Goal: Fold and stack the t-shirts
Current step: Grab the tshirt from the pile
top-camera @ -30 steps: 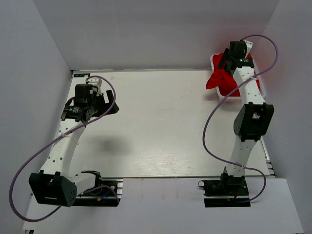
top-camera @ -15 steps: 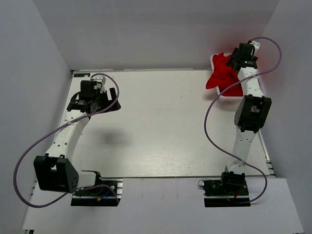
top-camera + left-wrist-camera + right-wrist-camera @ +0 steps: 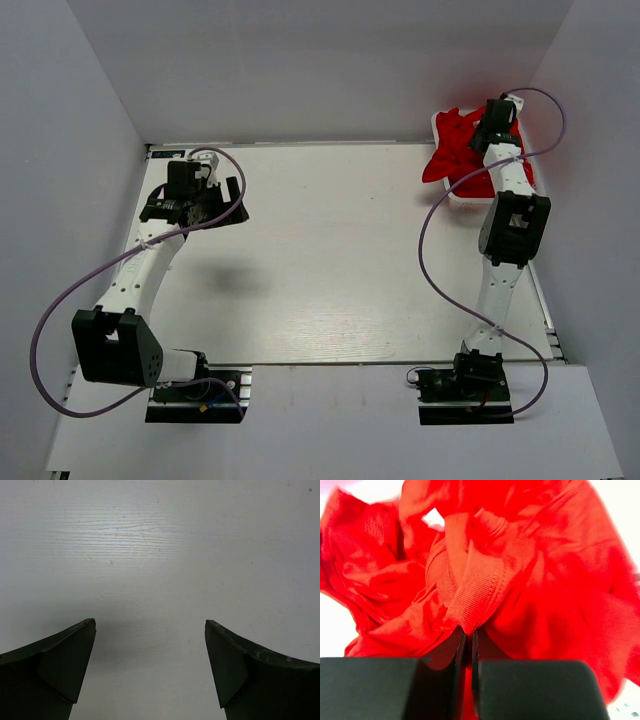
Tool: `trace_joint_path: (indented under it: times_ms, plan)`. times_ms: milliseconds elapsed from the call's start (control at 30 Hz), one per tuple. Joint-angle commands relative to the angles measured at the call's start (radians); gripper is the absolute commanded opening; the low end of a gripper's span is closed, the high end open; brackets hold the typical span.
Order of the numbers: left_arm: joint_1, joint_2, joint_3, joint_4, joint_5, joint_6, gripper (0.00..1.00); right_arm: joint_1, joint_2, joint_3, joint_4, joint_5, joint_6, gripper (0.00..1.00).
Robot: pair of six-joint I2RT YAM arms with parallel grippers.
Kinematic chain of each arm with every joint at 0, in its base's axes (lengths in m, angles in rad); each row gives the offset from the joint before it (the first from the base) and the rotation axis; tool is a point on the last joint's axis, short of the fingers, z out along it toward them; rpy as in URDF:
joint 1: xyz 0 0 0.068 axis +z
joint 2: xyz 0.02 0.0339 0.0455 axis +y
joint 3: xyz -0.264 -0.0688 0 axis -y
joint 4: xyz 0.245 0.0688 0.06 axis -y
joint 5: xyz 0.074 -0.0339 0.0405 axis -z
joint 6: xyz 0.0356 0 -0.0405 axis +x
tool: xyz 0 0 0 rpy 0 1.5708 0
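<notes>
Red t-shirts lie heaped in the basket. Right gripper pinches a ribbed edge of one there. Left gripper is spread over the table, well left of the basket. I judge this the first pick-up. Next I must lift it clear without dragging the others.

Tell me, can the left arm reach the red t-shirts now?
Probably not: the left end effector hangs open far left; the t-shirts sit bunched far right, across the table.

We find the t-shirts in the basket at the table's far right corner. Our left gripper hangs over the far left side.
</notes>
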Motion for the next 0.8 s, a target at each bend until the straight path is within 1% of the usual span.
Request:
trace_joint_path:
  times_ms: [0,100,267,367,400,500,533,567,600,667,700,733,767]
  plan:
    - [0.004,-0.014,0.024,0.012,0.024,0.009,1.00,-0.008,-0.112,0.021,0.067,0.079,-0.036,0.00]
    - [0.004,-0.014,0.024,0.021,0.034,0.009,1.00,-0.005,-0.167,0.010,0.074,0.145,-0.068,0.00]
    - [0.004,-0.014,0.024,0.030,0.053,0.009,1.00,-0.007,-0.264,-0.002,0.133,0.209,-0.136,0.00]
    - [0.004,-0.014,0.024,0.030,0.040,0.009,1.00,-0.004,-0.314,0.021,0.163,0.159,-0.200,0.00]
    - [0.004,-0.014,0.034,0.030,0.040,0.009,1.00,-0.004,-0.328,0.051,0.157,0.145,-0.213,0.00]
    - [0.004,-0.014,0.047,0.021,0.040,0.000,1.00,-0.002,-0.367,0.120,0.141,0.056,-0.248,0.00]
    - [0.004,-0.014,0.047,0.009,0.040,0.000,1.00,-0.002,-0.382,0.155,0.137,-0.015,-0.256,0.00]
    - [0.004,-0.014,0.047,0.009,0.028,0.000,1.00,0.001,-0.428,0.162,0.139,-0.075,-0.257,0.00]
    - [0.004,-0.023,0.047,0.009,0.028,-0.011,1.00,-0.001,-0.445,0.165,0.148,-0.103,-0.257,0.00]
    - [0.004,-0.023,0.047,0.009,0.028,-0.011,1.00,0.004,-0.500,0.166,0.172,-0.236,-0.250,0.00]
    - [0.004,-0.023,0.047,-0.003,0.028,-0.011,1.00,0.004,-0.533,0.166,0.177,-0.305,-0.199,0.00]
    - [0.004,-0.032,0.057,-0.016,0.028,-0.011,1.00,0.004,-0.566,0.169,0.211,-0.342,-0.182,0.00]
    - [0.004,-0.033,0.057,-0.016,0.028,-0.011,1.00,0.005,-0.580,0.170,0.229,-0.439,-0.144,0.00]
